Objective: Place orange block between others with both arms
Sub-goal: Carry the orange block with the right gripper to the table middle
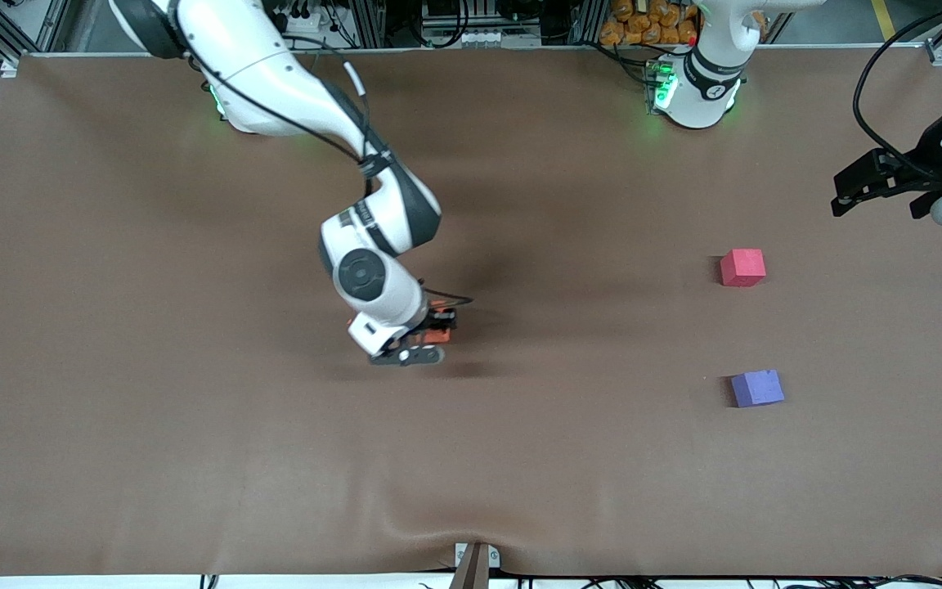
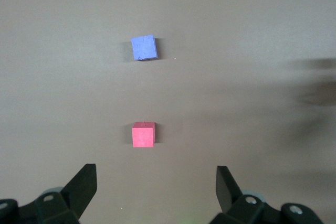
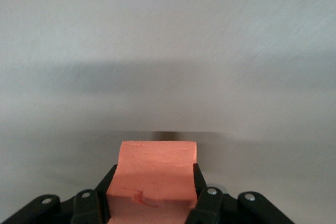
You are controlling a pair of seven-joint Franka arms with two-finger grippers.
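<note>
The right gripper [image 1: 426,335] clenches the orange block [image 3: 155,179] mid-table: the carrying step. The left gripper [image 2: 156,184] waits released over the red cube [image 1: 742,267]. Next, I judge, comes the left gripper's descent to the red cube, then placement between that and the purple cube [image 1: 757,388].

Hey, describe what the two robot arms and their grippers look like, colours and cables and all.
Both arms are glossy white with dark grey joint bands and green-lit bases. The right arm carries a thin black cable along its links and a round dark grey cap at the wrist. The right gripper and left gripper are black, with two angular fingers fixed by silver screws.
</note>
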